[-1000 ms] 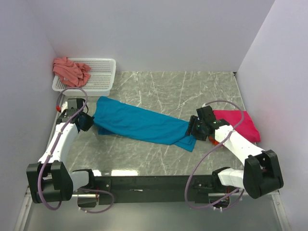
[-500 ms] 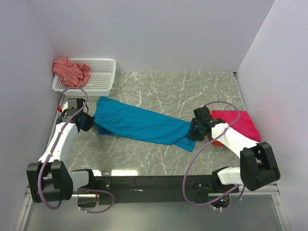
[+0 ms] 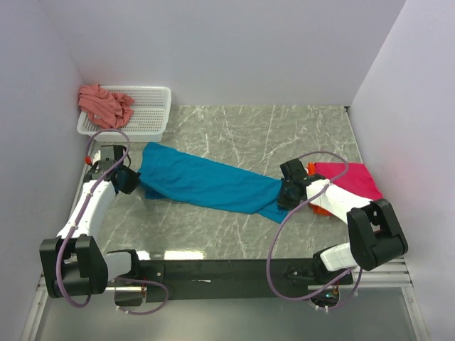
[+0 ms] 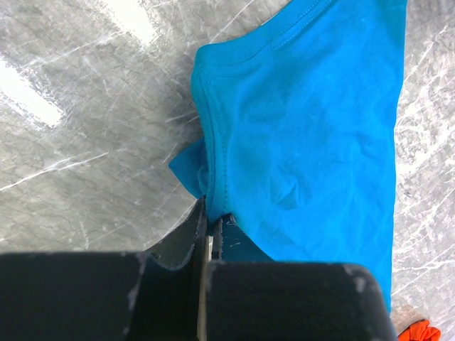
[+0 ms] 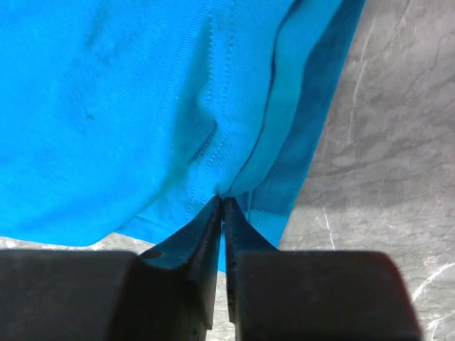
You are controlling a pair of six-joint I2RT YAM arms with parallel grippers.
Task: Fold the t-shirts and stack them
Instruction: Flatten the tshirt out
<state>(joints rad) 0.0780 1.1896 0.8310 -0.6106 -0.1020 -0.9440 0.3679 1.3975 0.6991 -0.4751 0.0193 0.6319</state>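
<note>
The teal-blue t-shirt (image 3: 206, 183) lies stretched in a long band across the marble table, from left to lower right. My left gripper (image 3: 135, 181) is shut on its left edge; the wrist view shows the hem (image 4: 207, 167) pinched between the jaws of that gripper (image 4: 211, 213). At the band's right end, my right gripper (image 3: 284, 197) is shut on the cloth, its jaws pinching a fold of the teal-blue t-shirt (image 5: 142, 99) at the gripper tip (image 5: 222, 202). A magenta-pink t-shirt (image 3: 355, 181) lies at the right with an orange t-shirt (image 3: 320, 208) peeking from under it.
A white mesh basket (image 3: 153, 114) stands at the back left with a salmon-pink t-shirt (image 3: 105, 104) draped over its left side. White walls close in the table on the left, back and right. The right arm's cable (image 3: 284, 241) loops over the table's near edge.
My right gripper has moved slightly left onto the right end of the teal-blue t-shirt and closed on it. The left gripper has held still on the left edge.
</note>
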